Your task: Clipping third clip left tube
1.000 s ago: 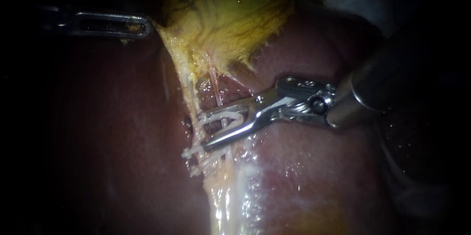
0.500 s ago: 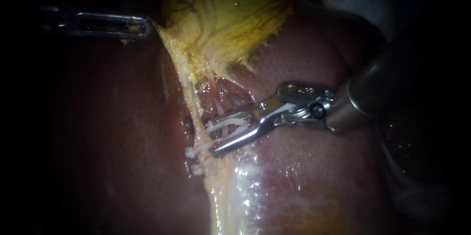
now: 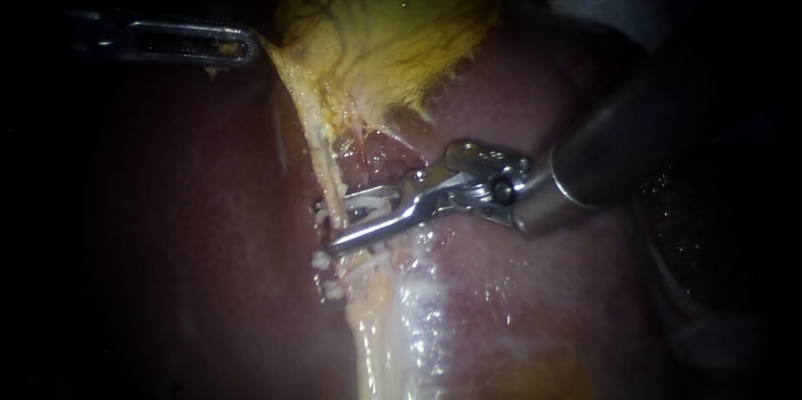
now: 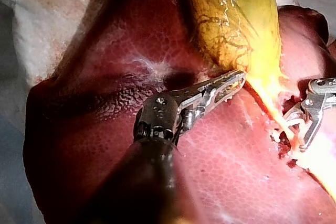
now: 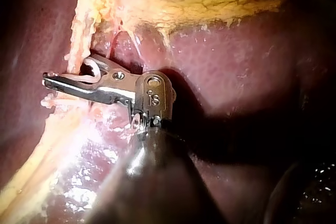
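The yellow gallbladder (image 3: 393,24) tapers down into a pale left tube (image 3: 322,141). A thin pink tube (image 3: 362,137) runs just to its right. My right instrument (image 3: 327,223) reaches across the left tube, its jaws still open around an open white clip (image 3: 372,202) that straddles it. Two white clips (image 3: 321,260) sit on the same tube just below. In the right wrist view the jaws (image 5: 63,74) stand apart around the clip (image 5: 89,69). My left instrument (image 3: 242,45) is shut on the gallbladder's edge (image 4: 252,72) and holds it taut.
Dark red liver (image 3: 518,300) lies all around and under the tubes. Glistening pale tissue (image 3: 393,341) runs down from the clipped spot. White cloth (image 4: 47,19) shows beyond the liver in the left wrist view.
The right instrument drew back to the right, then slid left again across the left tube. Its jaws now stand closer together around the clip. The left instrument has not moved.
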Motion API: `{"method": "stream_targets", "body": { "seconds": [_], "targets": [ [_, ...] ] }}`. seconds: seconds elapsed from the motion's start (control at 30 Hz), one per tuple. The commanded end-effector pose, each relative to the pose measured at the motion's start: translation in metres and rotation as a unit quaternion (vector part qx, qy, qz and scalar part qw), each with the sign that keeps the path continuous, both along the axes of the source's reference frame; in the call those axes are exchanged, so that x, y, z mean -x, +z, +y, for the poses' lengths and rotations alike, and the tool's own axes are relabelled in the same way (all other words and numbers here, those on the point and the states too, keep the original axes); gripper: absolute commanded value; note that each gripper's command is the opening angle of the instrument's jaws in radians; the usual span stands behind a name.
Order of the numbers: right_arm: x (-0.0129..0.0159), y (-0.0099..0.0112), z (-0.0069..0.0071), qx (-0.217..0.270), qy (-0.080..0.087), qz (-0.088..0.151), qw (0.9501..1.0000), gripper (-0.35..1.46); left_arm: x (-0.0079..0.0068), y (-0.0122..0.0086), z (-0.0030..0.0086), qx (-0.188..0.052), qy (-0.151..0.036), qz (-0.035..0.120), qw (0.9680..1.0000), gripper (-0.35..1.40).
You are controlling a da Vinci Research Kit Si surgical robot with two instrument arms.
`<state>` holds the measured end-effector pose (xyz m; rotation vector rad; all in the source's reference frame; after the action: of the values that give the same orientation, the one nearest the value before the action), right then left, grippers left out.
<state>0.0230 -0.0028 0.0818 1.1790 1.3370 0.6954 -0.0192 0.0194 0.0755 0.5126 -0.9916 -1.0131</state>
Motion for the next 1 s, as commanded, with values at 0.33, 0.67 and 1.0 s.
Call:
{"method": "stream_targets", "body": {
  "seconds": [0.33, 0.67, 1.0],
  "targets": [
    [-0.0012, -0.0038, 0.0012, -0.023, 0.033, -0.007, 0.9991, 0.53, 0.0, 0.0, 0.0, 0.0, 0.0, 0.0, 1.0, -0.35],
    [-0.0021, -0.0045, 0.0021, -0.037, 0.03, -0.01, 0.9988, 0.32, 0.0001, 0.0, 0.0, 0.0, 0.0, 0.0, 1.0, -0.35],
    [-0.0017, -0.0048, 0.0026, -0.049, 0.024, -0.015, 0.9984, -0.35, 0.0001, 0.0, 0.0, 0.0, 0.0, 0.0, 1.0, -0.35]
  ]
}}
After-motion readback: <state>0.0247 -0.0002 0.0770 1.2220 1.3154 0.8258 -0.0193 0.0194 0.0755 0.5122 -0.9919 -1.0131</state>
